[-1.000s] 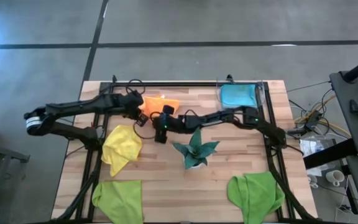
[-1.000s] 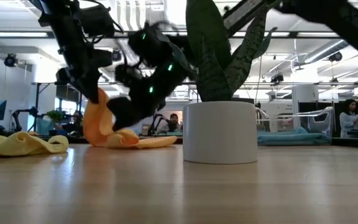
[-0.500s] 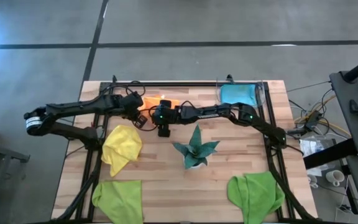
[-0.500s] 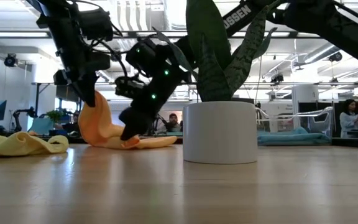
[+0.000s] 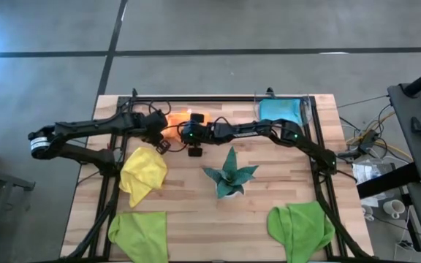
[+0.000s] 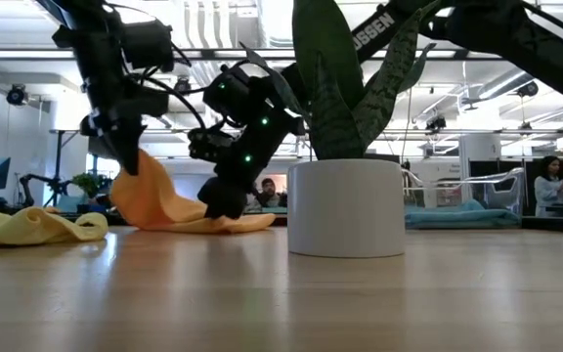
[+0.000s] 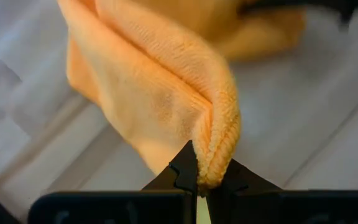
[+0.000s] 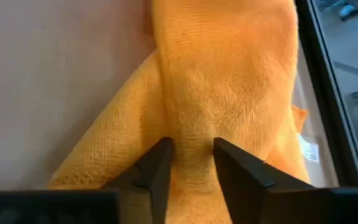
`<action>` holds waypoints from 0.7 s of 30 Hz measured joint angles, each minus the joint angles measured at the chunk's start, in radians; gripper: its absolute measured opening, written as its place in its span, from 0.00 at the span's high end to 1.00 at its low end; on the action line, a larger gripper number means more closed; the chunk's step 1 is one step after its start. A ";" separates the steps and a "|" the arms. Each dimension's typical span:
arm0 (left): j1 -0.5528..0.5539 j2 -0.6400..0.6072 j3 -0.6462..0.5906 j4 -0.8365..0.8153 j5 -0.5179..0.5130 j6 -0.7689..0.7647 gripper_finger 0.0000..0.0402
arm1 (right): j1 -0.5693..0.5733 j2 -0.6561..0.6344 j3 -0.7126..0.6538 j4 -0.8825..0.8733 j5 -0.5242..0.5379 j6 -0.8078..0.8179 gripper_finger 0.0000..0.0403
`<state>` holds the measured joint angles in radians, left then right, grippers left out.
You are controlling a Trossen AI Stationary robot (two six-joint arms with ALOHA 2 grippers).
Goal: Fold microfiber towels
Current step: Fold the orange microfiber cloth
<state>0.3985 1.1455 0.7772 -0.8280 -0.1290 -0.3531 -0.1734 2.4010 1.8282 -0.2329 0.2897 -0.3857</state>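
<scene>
The orange microfiber towel (image 5: 185,119) is being worked at the far side of the table (image 5: 196,204), between both arms. An edge of it is pinched tight in the left gripper (image 7: 202,180), and in the low view that edge is held up off the wood, probably so the cloth hangs and can be laid over itself. The right gripper (image 8: 190,163) is set down on the other part of the orange towel, with a ridge of fabric caught between its fingers; it is still closing on it, likely to anchor that side while the left one lifts.

The rest is untouched: the yellow towel (image 5: 143,172) is lying crumpled just near the left arm, two lime green towels (image 5: 139,234) are parked at the near corners, and the light blue towel (image 5: 280,112) sits at the far right corner. The potted plant (image 5: 229,175) is in the middle, so any fold should probably be kept clear of it.
</scene>
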 joint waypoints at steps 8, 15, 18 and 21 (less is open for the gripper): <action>-0.001 0.002 -0.079 -0.019 0.011 -0.005 1.00 | 0.001 -0.037 0.001 -0.108 0.000 -0.002 0.95; -0.001 0.001 -0.111 -0.011 0.007 0.004 1.00 | 0.003 -0.108 0.000 -0.274 0.000 -0.036 0.98; -0.001 -0.011 -0.067 -0.009 -0.037 0.036 1.00 | 0.003 -0.186 0.000 -0.317 0.000 -0.042 0.98; -0.001 -0.033 0.016 -0.010 -0.111 0.070 1.00 | 0.003 -0.278 0.000 -0.329 0.032 -0.054 0.98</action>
<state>0.3977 1.1130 0.7933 -0.8384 -0.2400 -0.2831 -0.1705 2.1234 1.8286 -0.5620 0.3216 -0.4392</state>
